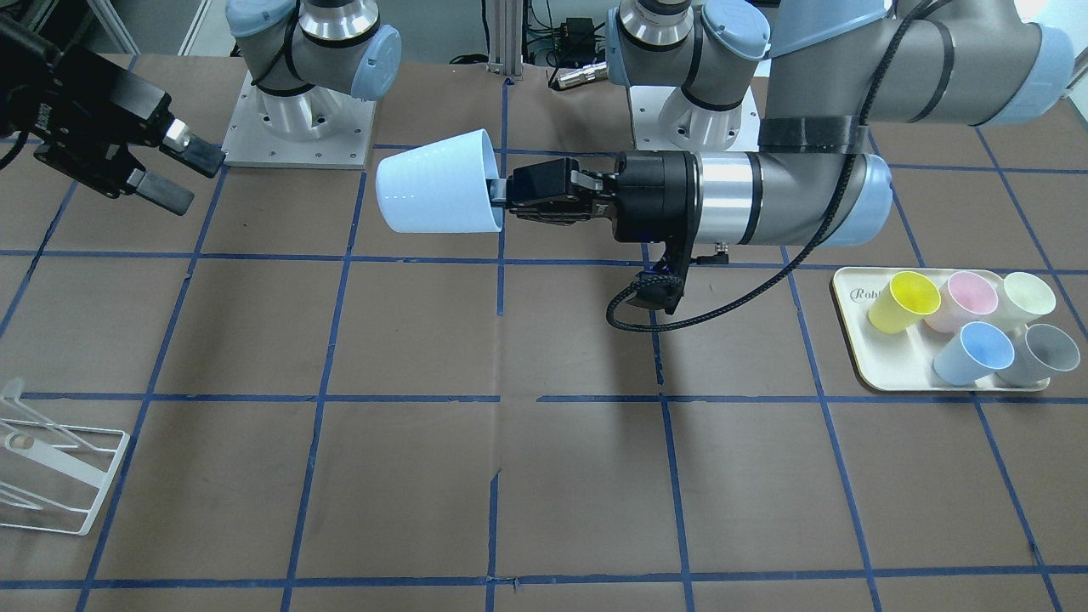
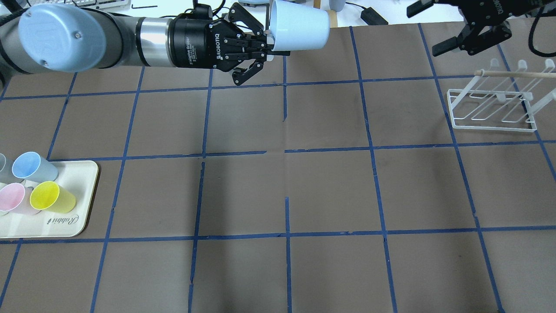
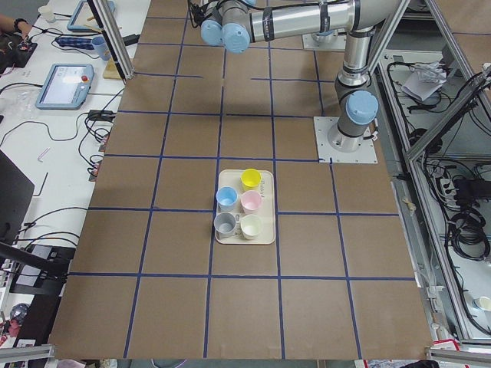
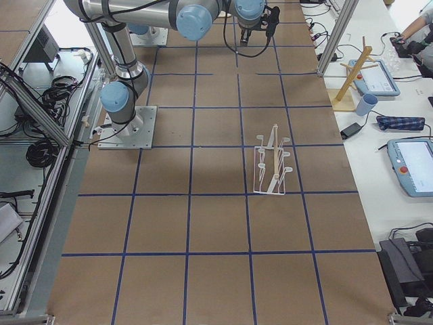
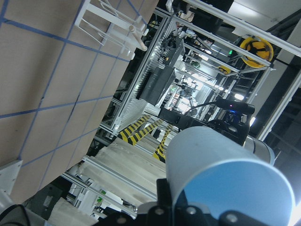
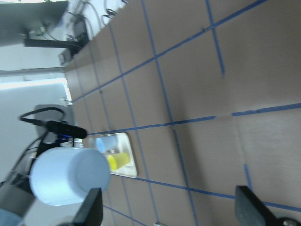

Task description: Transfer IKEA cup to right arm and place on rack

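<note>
Brown table (image 1: 544, 476), blue tape grid. Pale blue tapered plastic tumbler (image 1: 438, 182) held aloft, long axis horizontal, base toward right gripper (image 1: 189, 176). Left gripper (image 1: 501, 194) pinches its rim. Right gripper's fingers spread, empty, well apart. Cream tray (image 1: 884, 374): five cups (image 1: 973, 353). One white wire rack (image 1: 51, 476).

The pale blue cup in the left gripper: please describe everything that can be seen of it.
The pale blue plastic tumbler is smooth, tapered and has no handle. It lies horizontal in the air above the brown table, touching no surface. The left gripper is shut on its rim, with one finger inside the mouth. Its closed, narrower base points toward the open right gripper, which is apart from it.
</note>
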